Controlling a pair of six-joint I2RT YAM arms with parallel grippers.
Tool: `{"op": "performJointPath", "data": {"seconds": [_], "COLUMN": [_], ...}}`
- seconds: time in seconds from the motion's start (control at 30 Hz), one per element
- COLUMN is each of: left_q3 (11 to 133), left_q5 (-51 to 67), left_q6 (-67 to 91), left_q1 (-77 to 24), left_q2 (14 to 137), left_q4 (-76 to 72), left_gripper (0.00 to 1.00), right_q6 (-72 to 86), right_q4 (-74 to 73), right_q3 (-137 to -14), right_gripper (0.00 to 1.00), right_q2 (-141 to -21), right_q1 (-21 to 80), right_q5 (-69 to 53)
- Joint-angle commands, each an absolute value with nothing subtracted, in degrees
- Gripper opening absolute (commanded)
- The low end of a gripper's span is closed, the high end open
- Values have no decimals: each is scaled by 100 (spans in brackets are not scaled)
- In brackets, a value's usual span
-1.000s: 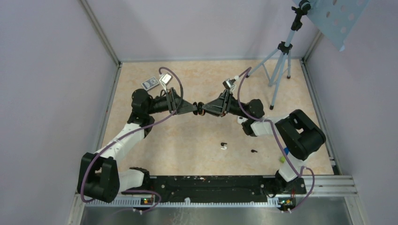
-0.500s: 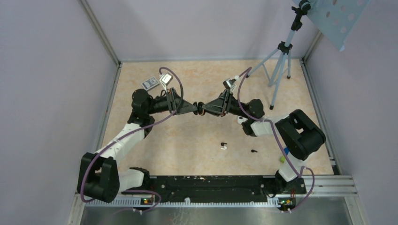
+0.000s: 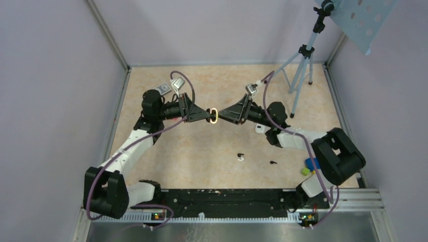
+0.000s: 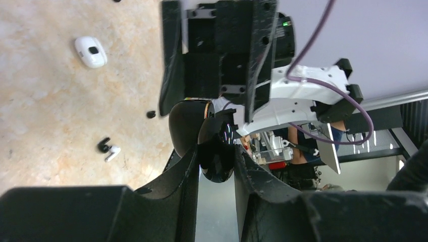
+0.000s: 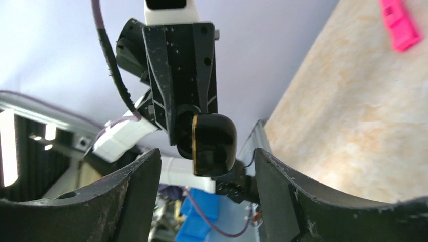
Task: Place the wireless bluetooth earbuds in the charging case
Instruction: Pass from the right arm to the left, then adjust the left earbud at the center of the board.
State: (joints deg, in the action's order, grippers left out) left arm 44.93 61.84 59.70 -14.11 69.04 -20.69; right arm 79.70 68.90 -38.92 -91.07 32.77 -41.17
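Observation:
A glossy black charging case (image 3: 214,115) with a gold rim hangs in the air above the middle of the table. My left gripper (image 3: 210,115) is shut on it; in the left wrist view the case (image 4: 184,121) sits pinched between the fingers. My right gripper (image 3: 222,115) faces it from the right, open, with the case (image 5: 214,141) just ahead of its spread jaws and untouched. On the table lie a black and a white earbud (image 3: 241,157) close together, and another black earbud (image 3: 273,162) to their right. The pair of earbuds (image 4: 108,148) also shows in the left wrist view.
A white charging case (image 4: 91,51) lies on the table near the right arm. A tripod (image 3: 302,65) stands at the back right. Blue and green blocks (image 3: 309,165) sit by the right arm's base, and a pink block (image 5: 399,25) lies farther off. Walls enclose three sides.
My right gripper has opened and drawn back to the right, off the case. The left gripper has tightened on the case, which now shows its gold rim.

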Motion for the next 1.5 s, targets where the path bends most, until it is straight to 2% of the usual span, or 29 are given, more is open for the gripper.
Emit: {"op": "performJointPath", "data": {"seconds": [0.0, 0.2, 0.3, 0.43, 0.5, 0.6, 0.67, 0.77, 1.17, 1.47], "left_q3": [4702, 4773, 4789, 4958, 4889, 4746, 4652, 4526, 4449, 4404], "left_q5": [6195, 6339, 6958, 6989, 6959, 6876, 6812, 6780, 6319, 6488], "left_q6": [5378, 4650, 4440, 3669, 3610, 3723, 3823, 4020, 4201, 4364], "left_q1": [-1190, -969, -966, -964, -967, -967, -967, -975, -976, -1015], "left_q2": [6697, 6727, 6904, 7009, 6992, 6984, 6987, 6973, 6936, 7098], "left_q4": [-1257, -296, -176, 824, 862, 733, 622, 388, 209, -231], "left_gripper": [0, 0, 0, 0, 0, 0, 0, 0, 0, 0], "right_q6": [6328, 4323, 3646, 3591, 3747, 4220, 4394, 4562, 4947, 4981], "right_q4": [4225, 337, -1150, -2231, -2673, -3519, -3983, -4241, -4543, -3798], "right_q3": [-3949, -4461, -4487, -4201, -4060, -4031, -4106, -4108, -3494, -2911], "right_gripper": [67, 69, 68, 61, 57, 43, 40, 37, 35, 30], "right_q2": [-8022, -6834, -6447, -6022, -5838, -5661, -5624, -5585, -5493, -5652], "right_q1": [3098, 3076, 3078, 3097, 3182, 3278, 3278, 3278, 3278, 3281], "right_q5": [-3414, -1611, -608, -517, -328, 341, 613, 870, 1050, 616]}}
